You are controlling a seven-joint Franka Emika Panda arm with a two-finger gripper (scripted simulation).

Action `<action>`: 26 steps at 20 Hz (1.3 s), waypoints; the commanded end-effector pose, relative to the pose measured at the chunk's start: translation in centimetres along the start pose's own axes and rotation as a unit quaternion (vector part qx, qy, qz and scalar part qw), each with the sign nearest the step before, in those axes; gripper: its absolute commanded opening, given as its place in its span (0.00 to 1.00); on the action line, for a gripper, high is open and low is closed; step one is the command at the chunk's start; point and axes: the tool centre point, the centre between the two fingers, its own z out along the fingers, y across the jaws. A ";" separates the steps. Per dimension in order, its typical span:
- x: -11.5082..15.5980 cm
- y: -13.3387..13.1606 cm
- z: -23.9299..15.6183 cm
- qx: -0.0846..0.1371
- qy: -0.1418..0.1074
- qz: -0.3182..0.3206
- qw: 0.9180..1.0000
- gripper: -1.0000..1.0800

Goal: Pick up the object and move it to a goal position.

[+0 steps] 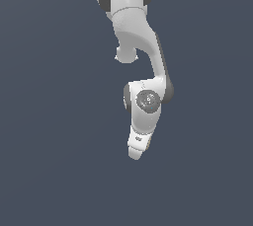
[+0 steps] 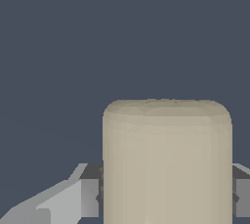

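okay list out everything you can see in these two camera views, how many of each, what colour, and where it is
Cylinder: one, cream-beige, between the gripper fingers in the wrist view; not visible in the exterior view.
Surface: one, plain dark blue-grey, behind everything in both views.
Robot arm: one, white with dark grey joints, reaching down the middle of the exterior view.
Gripper: one, grey fingers flanking the cylinder on both sides, apparently closed on it.

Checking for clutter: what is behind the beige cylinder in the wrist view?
Behind the beige cylinder only plain dark blue-grey background shows. The tool has a finger on each side; whatever lies directly behind the cylinder is covered.
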 end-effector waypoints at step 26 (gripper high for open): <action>-19.7 4.8 -19.6 -0.001 0.001 0.000 1.000 0.00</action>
